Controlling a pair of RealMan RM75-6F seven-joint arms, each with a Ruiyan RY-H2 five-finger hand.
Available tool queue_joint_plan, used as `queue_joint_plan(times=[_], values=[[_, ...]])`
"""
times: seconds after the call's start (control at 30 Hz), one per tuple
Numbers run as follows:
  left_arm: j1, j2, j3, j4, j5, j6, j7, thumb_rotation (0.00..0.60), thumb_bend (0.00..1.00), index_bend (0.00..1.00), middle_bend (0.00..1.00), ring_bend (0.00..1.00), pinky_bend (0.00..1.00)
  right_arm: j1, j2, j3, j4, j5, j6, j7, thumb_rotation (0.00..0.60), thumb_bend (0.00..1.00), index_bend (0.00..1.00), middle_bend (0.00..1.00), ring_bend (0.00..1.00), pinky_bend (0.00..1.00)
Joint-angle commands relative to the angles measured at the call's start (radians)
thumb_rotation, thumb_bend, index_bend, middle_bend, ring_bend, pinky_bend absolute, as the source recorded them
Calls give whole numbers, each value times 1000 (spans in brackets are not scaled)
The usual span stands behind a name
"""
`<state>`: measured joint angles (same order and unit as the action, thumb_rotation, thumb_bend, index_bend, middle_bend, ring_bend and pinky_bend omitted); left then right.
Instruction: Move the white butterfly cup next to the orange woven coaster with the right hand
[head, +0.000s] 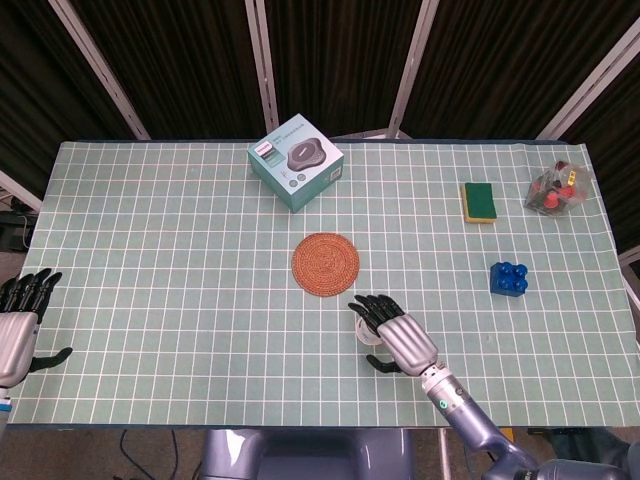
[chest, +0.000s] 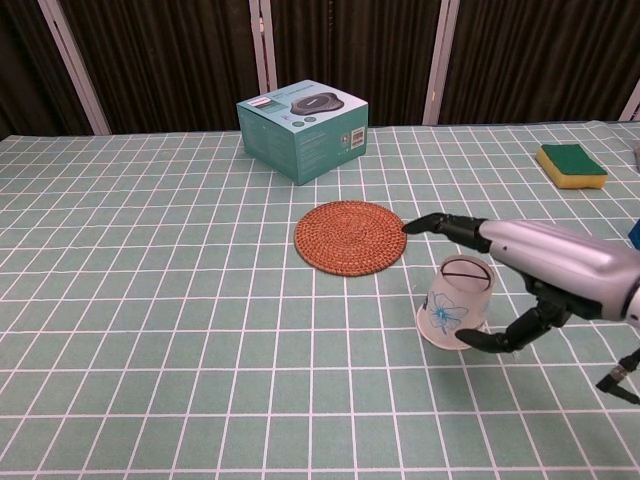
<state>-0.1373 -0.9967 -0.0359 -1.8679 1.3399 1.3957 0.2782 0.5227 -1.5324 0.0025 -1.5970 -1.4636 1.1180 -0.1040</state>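
Across most of both frames spreads the green checked table (chest: 150, 300). Lower right, the right hand (chest: 560, 262) hangs spread over the upside-down white butterfly cup (chest: 457, 304), just right of the central orange woven coaster (chest: 349, 236). Lower-left edge: left hand (head: 17, 330), fingers apart, empty.

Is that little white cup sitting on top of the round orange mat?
No. The white butterfly cup stands upside down on the table, beside the orange woven coaster and apart from it.

Head camera looking steeply down over whole green gridded tablecloth (head: 150, 250), chest camera viewing low, closer, both sharing round orange woven coaster (head: 325, 264) (chest: 350, 236).
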Motion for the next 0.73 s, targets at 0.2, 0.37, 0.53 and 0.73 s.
queue_joint_plan(times=[0.2,0.37,0.53,0.73], values=[[9,4,4,-5,27,21,-2,600,0,0,0,0,0,-60,179,13,-124,-111,169,-2,600,112,0,0,0,10],[10,-11,7,23,75,40,-26,600,0,0,0,0,0,-132,321,8,-88,-176,311,4,600,0,0,0,0,0],[15,-34,9,52,119,67,-42,600,0,0,0,0,0,-238,380,-4,-21,-179,462,33,600,0,0,0,0,0],[33,-45,8,64,149,111,-50,600,0,0,0,0,0,-343,387,-29,45,-154,556,73,600,0,0,0,0,0]])
